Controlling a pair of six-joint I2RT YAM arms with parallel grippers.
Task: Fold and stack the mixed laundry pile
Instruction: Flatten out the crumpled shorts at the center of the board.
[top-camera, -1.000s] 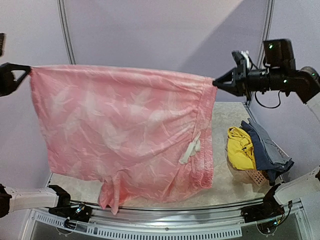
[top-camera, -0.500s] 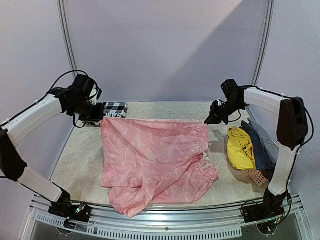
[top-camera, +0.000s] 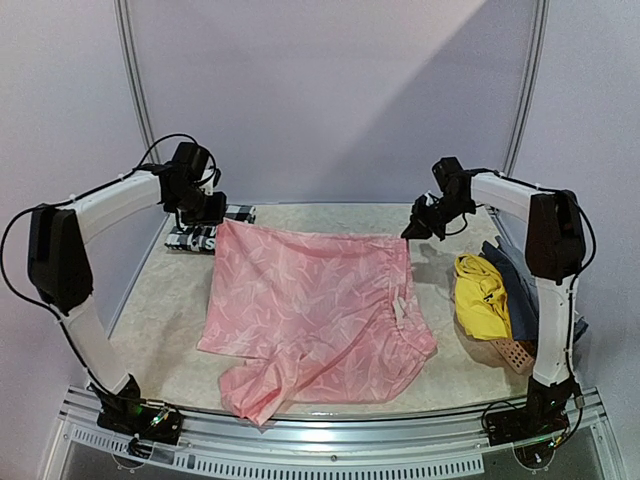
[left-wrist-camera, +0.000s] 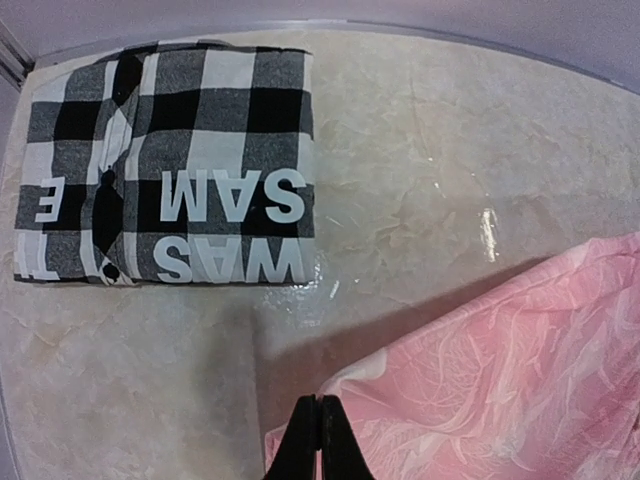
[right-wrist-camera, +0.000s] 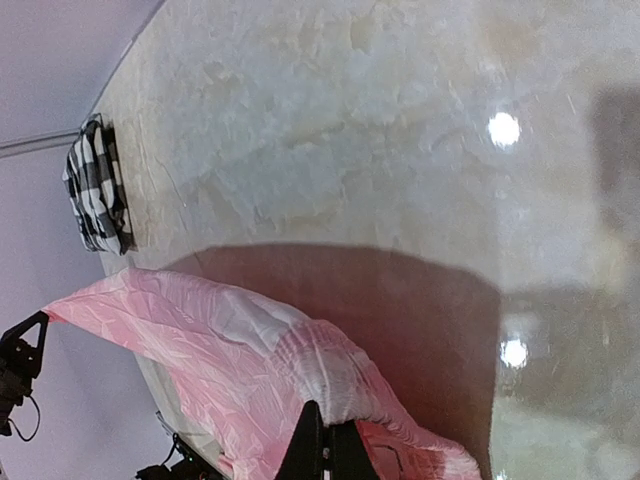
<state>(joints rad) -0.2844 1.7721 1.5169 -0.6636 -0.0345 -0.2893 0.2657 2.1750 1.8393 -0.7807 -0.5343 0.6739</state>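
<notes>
A pale, marble-patterned table (top-camera: 160, 300) filled the middle of the scene, its glossy top throwing back small bright spots of light in the right wrist view. Near its right edge, toward the front, one corner of a salmon perforated basket (top-camera: 512, 353) showed; the rest was covered. A slotted metal rail (top-camera: 350, 440) ran along the near edge. Behind stood a plain lilac wall (top-camera: 330, 90), crossed by two slanting metal poles, left (top-camera: 135, 80) and right (top-camera: 533, 70).

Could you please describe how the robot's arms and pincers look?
The left arm and right arm have white links, black joints and thin black cables alongside. The left pincer and right pincer have slim, black, tapering fingers.
</notes>
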